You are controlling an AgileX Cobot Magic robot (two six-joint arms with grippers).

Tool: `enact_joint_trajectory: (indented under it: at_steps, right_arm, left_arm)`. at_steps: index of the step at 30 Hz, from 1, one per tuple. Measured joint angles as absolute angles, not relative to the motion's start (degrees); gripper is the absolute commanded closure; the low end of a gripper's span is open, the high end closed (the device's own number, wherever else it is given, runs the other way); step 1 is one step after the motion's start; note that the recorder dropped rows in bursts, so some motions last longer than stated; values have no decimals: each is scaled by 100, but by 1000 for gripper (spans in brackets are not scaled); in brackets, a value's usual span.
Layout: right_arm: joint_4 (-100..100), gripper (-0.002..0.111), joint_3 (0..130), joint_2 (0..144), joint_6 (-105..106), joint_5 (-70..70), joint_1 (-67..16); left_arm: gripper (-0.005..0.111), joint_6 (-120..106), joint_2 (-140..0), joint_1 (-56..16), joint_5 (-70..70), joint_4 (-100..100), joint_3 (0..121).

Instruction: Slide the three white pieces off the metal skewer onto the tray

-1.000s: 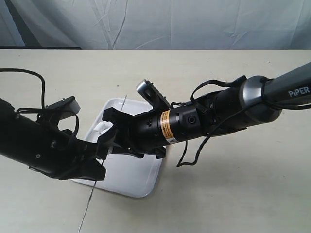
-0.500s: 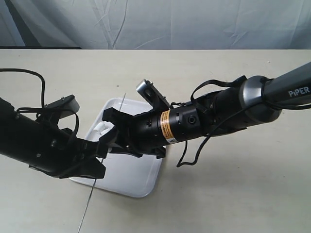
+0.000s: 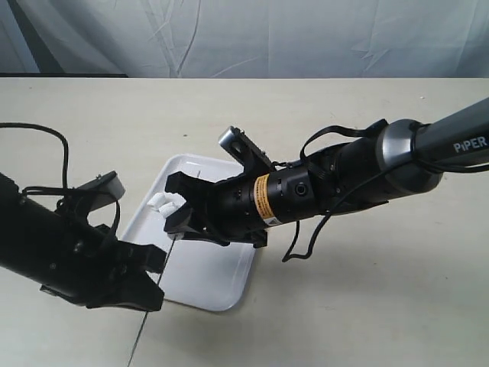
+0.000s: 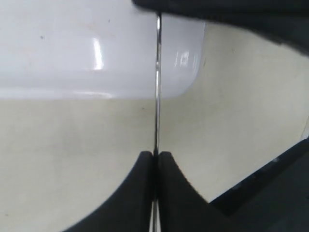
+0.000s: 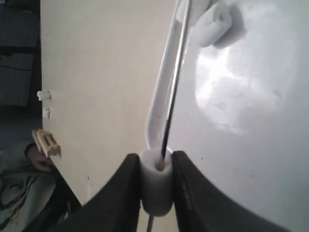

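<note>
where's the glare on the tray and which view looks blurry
Left wrist view: a bright glare streak on the glossy white rectangular tray, whole picture soft. Right wrist view: broad glare patch on the tray, small white cylindrical piece fairly sharp. Exterior view: even light, no strong glare.

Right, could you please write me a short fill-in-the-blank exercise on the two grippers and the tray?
1. The left gripper is ____ (open or shut) on the skewer.
2. The right gripper clamps a white piece threaded on the ____.
3. Another white piece lies on the white ____.
Missing: shut; skewer; tray.
</note>
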State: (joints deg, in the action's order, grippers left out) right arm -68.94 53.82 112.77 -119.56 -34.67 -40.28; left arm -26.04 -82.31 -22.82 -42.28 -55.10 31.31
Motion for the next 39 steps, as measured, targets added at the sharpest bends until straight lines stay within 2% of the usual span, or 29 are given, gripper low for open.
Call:
enact_joint_trajectory:
  at_steps: [10,20,27,34,35,38,39]
  right_arm:
    - [-6904,86,5420,11277,-11956,-3177,-4014]
    - [-6904,86,5546,11277,-11956,-3176,-3607]
    - [-7036,86,5546,11330,-11956,-3053,-3397]
    - [-7320,86,5546,11351,-11956,-3073,-3360]
    - [-7413,82,5546,11351,-11956,-3088,-3360]
    - [-7471,61,5546,11351,-11956,-3137,-3360]
    - [-7486,59,5546,11351,-11956,-3190,-3350]
  left_arm:
    - [107,-2639,-7511,-2282,-4319,-5549,2566]
    - [107,-2575,-6858,-2282,-4680,-5820,2110]
    - [107,-2540,-6821,-2282,-5163,-5998,1828]
    - [107,-2529,-6789,-2282,-4824,-5999,1671]
    - [107,-2529,-6788,-2282,-4811,-5999,1671]
    - [107,-2529,-6788,-2282,-4811,-5961,1671]
    - [107,-2529,-6788,-2282,-4803,-5951,1671]
